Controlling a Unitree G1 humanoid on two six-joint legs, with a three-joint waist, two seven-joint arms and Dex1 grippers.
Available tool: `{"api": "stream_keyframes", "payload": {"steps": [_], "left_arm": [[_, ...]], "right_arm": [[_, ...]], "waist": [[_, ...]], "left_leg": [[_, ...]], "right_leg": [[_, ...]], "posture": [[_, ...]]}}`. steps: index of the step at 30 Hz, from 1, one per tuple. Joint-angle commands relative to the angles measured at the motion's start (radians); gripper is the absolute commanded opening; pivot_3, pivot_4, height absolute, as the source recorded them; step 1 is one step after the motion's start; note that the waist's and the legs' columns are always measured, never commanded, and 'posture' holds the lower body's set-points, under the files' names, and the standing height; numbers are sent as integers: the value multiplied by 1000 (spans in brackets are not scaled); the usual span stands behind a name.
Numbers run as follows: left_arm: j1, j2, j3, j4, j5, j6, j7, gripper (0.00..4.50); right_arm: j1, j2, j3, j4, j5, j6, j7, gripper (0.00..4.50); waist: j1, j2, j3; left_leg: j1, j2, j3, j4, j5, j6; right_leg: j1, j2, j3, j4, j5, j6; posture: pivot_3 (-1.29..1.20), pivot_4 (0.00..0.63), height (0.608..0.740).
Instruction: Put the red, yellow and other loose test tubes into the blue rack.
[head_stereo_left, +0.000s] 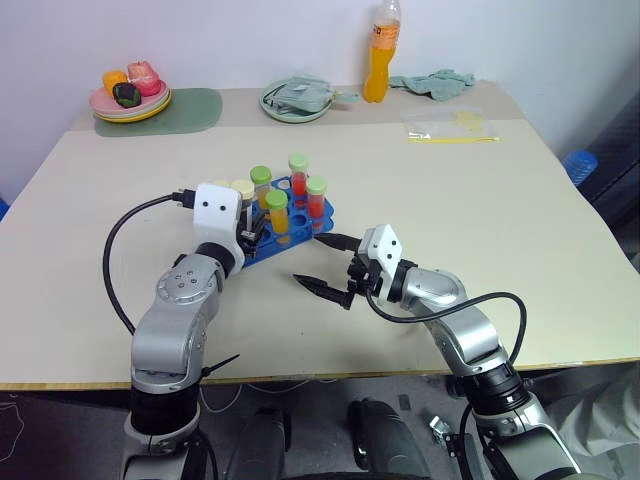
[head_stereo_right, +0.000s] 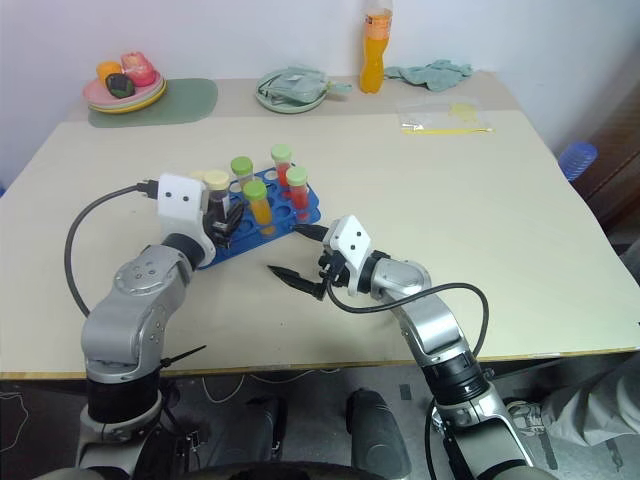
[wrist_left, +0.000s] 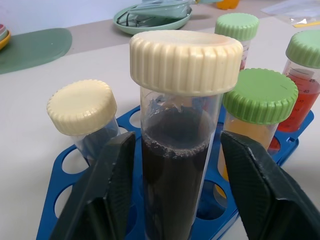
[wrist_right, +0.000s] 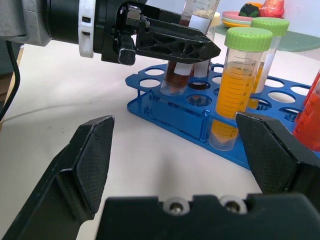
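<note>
Test tube with the cream cap and dark brown liquid (wrist_left: 180, 145) stands upright between the fingers of the left gripper (wrist_left: 175, 200), its base down in a hole of the blue rack (wrist_left: 65, 165); the two black fingers flank it on either side with small gaps showing, so the jaws look part-closed around the tube and not clearly pressing on it. Its long axis runs straight up, across the level, forward-pointing gripper. A second cream-capped tube (wrist_left: 82, 112) stands just beside it, and the green-capped tubes of orange (head_stereo_left: 278, 212) and red (head_stereo_left: 316, 198) liquid fill holes farther along the rack. The right gripper (head_stereo_left: 322, 264) hovers near the rack's near edge with its fingers spread wide and nothing between them. I see no loose tube lying on the table (head_stereo_left: 480, 220), so the task looks nearly finished; the left arm is the one at the tube, and letting go calls for a straight pull back.
</note>
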Motion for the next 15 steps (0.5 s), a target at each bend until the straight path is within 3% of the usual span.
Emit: {"api": "stream_keyframes", "payload": {"steps": [1, 3, 12, 15], "left_arm": [[-18, 2, 3, -18, -10, -9, 1, 2337], [-20, 2, 4, -17, -9, -9, 5, 1774], [2, 5, 3, -28, -11, -38, 4, 1774], [43, -11, 12, -28, -12, -125, 7, 1774]], "right_arm": [[-21, 7, -7, -13, 4, -17, 2, 4278], [-23, 7, -7, -12, 3, -19, 2, 4278], [-29, 9, -7, -4, 1, -25, 2, 4278], [-30, 12, -7, -1, 1, -27, 2, 4278]], "waist": [[0, 0, 0], [0, 0, 0], [0, 0, 0], [-1, 0, 0]], "left_leg": [[0, 0, 0, 0, 0, 0], [0, 0, 0, 0, 0, 0], [0, 0, 0, 0, 0, 0], [0, 0, 0, 0, 0, 0]], "right_leg": [[0, 0, 0, 0, 0, 0], [0, 0, 0, 0, 0, 0], [0, 0, 0, 0, 0, 0], [0, 0, 0, 0, 0, 0]], "posture": [[0, 150, 740], [0, 150, 740], [0, 150, 740], [0, 150, 740]]}}
